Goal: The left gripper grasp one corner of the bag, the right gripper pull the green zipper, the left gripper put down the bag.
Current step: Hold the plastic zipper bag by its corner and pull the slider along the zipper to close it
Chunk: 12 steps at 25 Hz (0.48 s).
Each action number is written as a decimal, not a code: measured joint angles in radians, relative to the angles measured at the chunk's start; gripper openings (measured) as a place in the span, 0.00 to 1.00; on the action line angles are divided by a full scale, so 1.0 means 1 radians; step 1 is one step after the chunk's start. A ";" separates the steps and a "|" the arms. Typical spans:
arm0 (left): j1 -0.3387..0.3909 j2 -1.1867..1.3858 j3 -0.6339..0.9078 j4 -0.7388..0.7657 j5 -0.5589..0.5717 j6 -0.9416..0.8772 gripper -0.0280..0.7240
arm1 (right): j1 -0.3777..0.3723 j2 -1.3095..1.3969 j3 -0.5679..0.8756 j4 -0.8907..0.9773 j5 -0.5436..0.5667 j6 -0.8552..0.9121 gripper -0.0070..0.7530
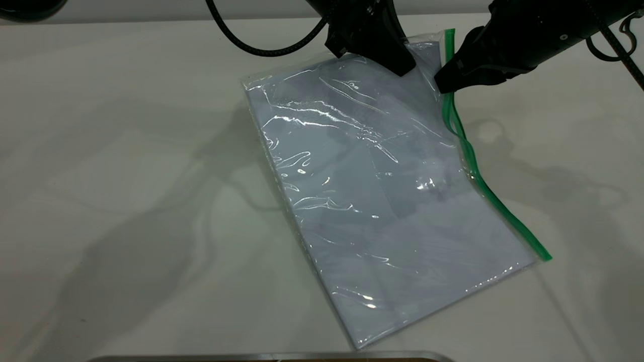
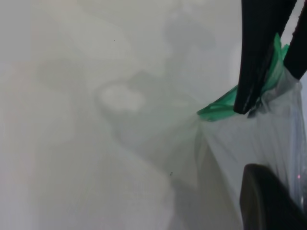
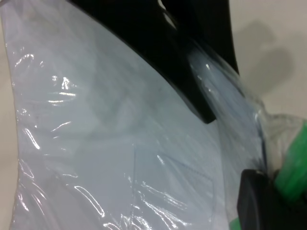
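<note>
The bag [image 1: 382, 201] lies slanted on the white table [image 1: 126, 176], its far end lifted. My left gripper [image 1: 405, 68] is shut on the corner of the bag [image 1: 427, 42] at the far end of the green strip. The green zipper [image 1: 470, 156] runs along the bag's right edge. My right gripper [image 1: 443, 83] is shut on that strip near its far end. In the left wrist view the right arm's fingers [image 2: 249, 72] clamp the green zipper [image 2: 218, 108]. In the right wrist view the green zipper [image 3: 292, 167] sits by my own finger [image 3: 259, 201], with the left gripper [image 3: 206, 62] pinching plastic farther off.
A braided black cable [image 1: 251, 45] loops over the table behind the bag. Thin cables [image 1: 624, 50] hang by the right arm. A metal edge [image 1: 271, 357] borders the table's near side.
</note>
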 joint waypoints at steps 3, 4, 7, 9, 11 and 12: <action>0.004 0.000 0.000 -0.007 0.003 0.001 0.11 | 0.000 0.000 0.000 0.000 0.000 0.000 0.07; 0.006 0.000 0.000 -0.010 0.004 0.001 0.11 | 0.000 0.000 0.000 0.000 0.000 0.000 0.07; 0.007 0.000 0.000 -0.014 0.004 0.001 0.11 | 0.000 0.000 0.000 0.005 -0.001 0.000 0.07; 0.008 0.000 0.000 -0.016 0.004 0.001 0.11 | 0.000 0.000 0.000 0.005 -0.003 0.000 0.08; 0.009 0.000 0.000 -0.016 0.004 0.001 0.11 | 0.000 0.001 0.000 0.005 -0.007 0.000 0.08; 0.009 0.000 -0.003 -0.016 0.004 0.001 0.11 | 0.000 0.003 0.000 0.005 -0.008 0.000 0.08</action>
